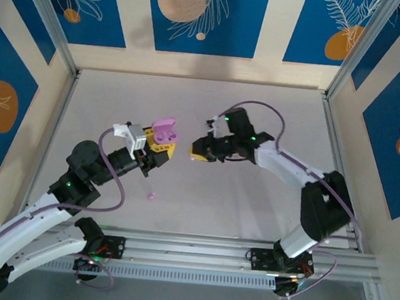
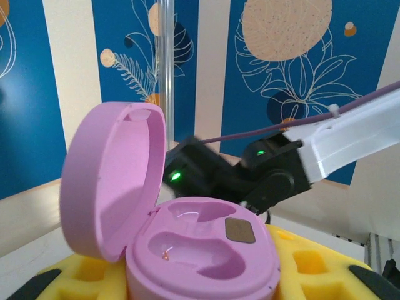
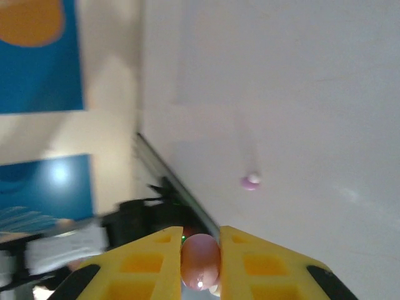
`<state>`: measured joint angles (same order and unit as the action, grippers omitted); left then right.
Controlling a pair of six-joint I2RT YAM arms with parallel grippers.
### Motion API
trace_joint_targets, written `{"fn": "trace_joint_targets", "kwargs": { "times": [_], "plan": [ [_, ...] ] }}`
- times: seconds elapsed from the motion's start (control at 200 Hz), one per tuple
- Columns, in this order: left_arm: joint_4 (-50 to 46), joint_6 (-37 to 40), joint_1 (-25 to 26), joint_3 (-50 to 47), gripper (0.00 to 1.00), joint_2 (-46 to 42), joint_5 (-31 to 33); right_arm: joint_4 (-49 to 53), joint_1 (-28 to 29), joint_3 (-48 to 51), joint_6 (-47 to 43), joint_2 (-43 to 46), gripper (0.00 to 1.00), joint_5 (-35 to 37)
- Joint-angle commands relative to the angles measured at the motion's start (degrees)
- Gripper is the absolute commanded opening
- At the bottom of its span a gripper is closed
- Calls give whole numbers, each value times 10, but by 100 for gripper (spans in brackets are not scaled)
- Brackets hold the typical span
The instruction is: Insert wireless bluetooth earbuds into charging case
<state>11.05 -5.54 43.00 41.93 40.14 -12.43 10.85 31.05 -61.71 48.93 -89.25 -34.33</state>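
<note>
**Top external view.** The charging case [image 1: 165, 129], lilac and with its lid [image 1: 164, 124] raised, is held above the table [image 1: 250, 220]. It is clamped at its base between the yellow pads of the left gripper [image 1: 159, 143]. Just to the right of the case, the right gripper [image 1: 201, 153] is shown with its pads pressed together; what they pinch cannot be told from here. A lilac earbud [image 1: 151, 196] lies on the table, on the side of the case nearer the arm bases and well apart from it.

**Left wrist view.** The charging case [image 2: 200, 250] is seen close up, seated between the yellow fingers [image 2: 309, 269]. The lid [image 2: 112, 181] stands open at the left of the base. Both wells [image 2: 194, 253] are shown empty, so no bud is judged to be seated yet. The right arm [image 2: 337, 150] is seen behind the case.

**Right wrist view.** A pinkish earbud [image 3: 200, 259] is pinched between the yellow fingers [image 3: 147, 265] of the right gripper. The lilac earbud [image 3: 250, 182] is seen on the table beyond it.

**Progress.** The case is judged opened and presented, and one bud is picked up. Both insertions are not yet done, and the second bud is not yet fetched.
</note>
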Motion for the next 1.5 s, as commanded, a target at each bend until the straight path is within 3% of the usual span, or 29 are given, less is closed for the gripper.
{"fn": "trace_joint_targets", "kwargs": {
  "times": [0.0, 0.095, 0.3, 0.85, 1.246, 1.491],
  "plan": [
    [22, -3, 3, -9, 24, 5, 10, -226, -43, 76, 161, 50, 20, -144],
    [32, -3, 3, -17, 24, 12, 12, -300, -85, 118, 230, 90, 21, -178],
    [48, -2, 3, -31, 24, 31, 9, -358, -129, 144, 287, 150, 22, -220],
    [123, 6, 3, -61, 26, 82, -80, -446, -114, 108, 391, 196, 23, -240],
    [166, 20, 3, -86, 25, 91, -93, -299, -63, 51, 300, 203, 23, -188],
    [217, 21, 3, -103, 25, 97, -102, -214, -18, 23, 183, 217, 23, -160]
  ]
}}
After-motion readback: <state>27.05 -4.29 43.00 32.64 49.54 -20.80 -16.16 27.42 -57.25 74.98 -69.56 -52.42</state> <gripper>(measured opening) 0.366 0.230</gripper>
